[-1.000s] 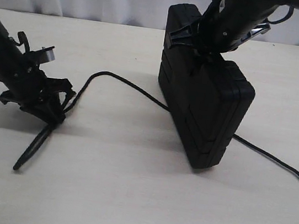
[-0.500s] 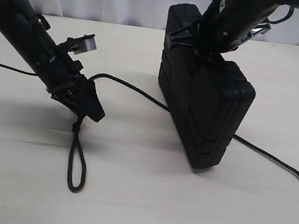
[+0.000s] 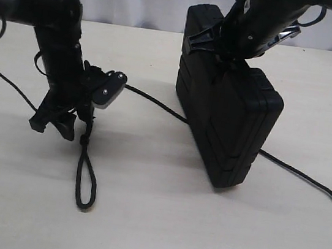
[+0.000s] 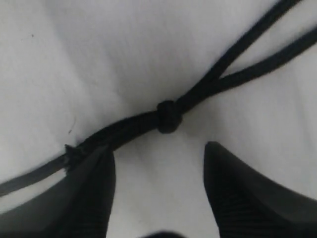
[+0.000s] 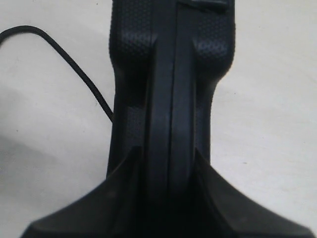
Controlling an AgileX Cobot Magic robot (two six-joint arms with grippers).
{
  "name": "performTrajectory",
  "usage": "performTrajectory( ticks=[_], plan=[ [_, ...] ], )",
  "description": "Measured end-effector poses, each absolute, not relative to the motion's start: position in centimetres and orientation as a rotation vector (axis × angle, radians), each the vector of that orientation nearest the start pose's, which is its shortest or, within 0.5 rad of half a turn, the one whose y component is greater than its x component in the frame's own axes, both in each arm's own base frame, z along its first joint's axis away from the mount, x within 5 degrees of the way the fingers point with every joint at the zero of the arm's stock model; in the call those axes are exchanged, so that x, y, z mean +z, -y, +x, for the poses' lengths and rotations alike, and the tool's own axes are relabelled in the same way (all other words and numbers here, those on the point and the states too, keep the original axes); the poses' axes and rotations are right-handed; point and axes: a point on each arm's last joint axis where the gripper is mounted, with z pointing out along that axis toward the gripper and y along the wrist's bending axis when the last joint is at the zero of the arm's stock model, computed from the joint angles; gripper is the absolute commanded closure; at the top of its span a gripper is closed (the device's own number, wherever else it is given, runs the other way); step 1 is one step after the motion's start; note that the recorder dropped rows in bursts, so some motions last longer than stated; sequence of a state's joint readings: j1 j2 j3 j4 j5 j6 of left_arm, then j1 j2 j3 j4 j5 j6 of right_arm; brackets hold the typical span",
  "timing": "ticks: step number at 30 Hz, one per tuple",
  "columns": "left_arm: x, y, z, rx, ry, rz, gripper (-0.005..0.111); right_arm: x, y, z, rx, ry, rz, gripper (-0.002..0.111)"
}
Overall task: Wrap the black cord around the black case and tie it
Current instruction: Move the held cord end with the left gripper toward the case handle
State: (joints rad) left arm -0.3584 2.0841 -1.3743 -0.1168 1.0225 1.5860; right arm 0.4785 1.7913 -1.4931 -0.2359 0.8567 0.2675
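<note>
Within the last second the left fingers (image 4: 94,188) have been lifted from their low position at the left of the surface (image 3: 150,234), carried toward the middle and turned to point downward. The folded bunch of black cord (image 3: 157,100) formerly gathered at them has been drawn out into a loop (image 3: 87,178), now laid flat on the surface below a small knot (image 4: 168,116). In the left wrist view these fingers are seen well apart with nothing between them; the cord is only crossed by the tip of one, and the knot lies just beyond the gap. The black case (image 3: 228,121) has not been moved: it is kept upright on its edge, its top pinched between the closed right fingers (image 5: 89,213). The cord is run from the loop to the foot of the case and out the far side. No turn has yet been taken around the case, so wrapping is judged barely begun, with a re-grip near the knot probably needed.
</note>
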Motion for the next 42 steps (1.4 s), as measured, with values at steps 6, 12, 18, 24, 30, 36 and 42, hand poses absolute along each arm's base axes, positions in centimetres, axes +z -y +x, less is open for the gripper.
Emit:
performTrajectory(
  ticks=[6, 12, 18, 24, 30, 36, 42],
  plan=[
    [13.1, 16.5, 34.9, 0.025, 1.606, -2.672, 0.057, 28.1, -16.7, 35.7, -0.023, -2.566, -0.414, 0.104],
    [12.3, 17.0, 34.4, -0.028, 1.532, -2.724, 0.057, 28.1, -16.6, 35.6, -0.029, -2.573, -0.417, 0.104],
    [11.4, 16.8, 33.7, -0.059, 1.415, -2.749, 0.058, 28.2, -16.6, 35.6, -0.032, -2.574, -0.431, 0.104],
    [10.5, 16.6, 33.0, -0.101, 1.368, -2.792, 0.087, 28.2, -16.6, 35.6, -0.032, -2.575, -0.436, 0.104],
    [10.5, 16.8, 33.1, -0.145, 1.407, -2.821, 0.107, 28.2, -16.6, 35.6, -0.033, -2.575, -0.438, 0.104],
    [10.5, 18.1, 33.9, -0.132, 2.017, -2.670, 0.107, 28.2, -16.6, 35.6, -0.033, -2.575, -0.438, 0.104],
    [10.6, 18.8, 34.9, -0.131, 2.456, -2.479, 0.107, 28.2, -16.6, 35.6, -0.033, -2.575, -0.438, 0.104]
  ],
)
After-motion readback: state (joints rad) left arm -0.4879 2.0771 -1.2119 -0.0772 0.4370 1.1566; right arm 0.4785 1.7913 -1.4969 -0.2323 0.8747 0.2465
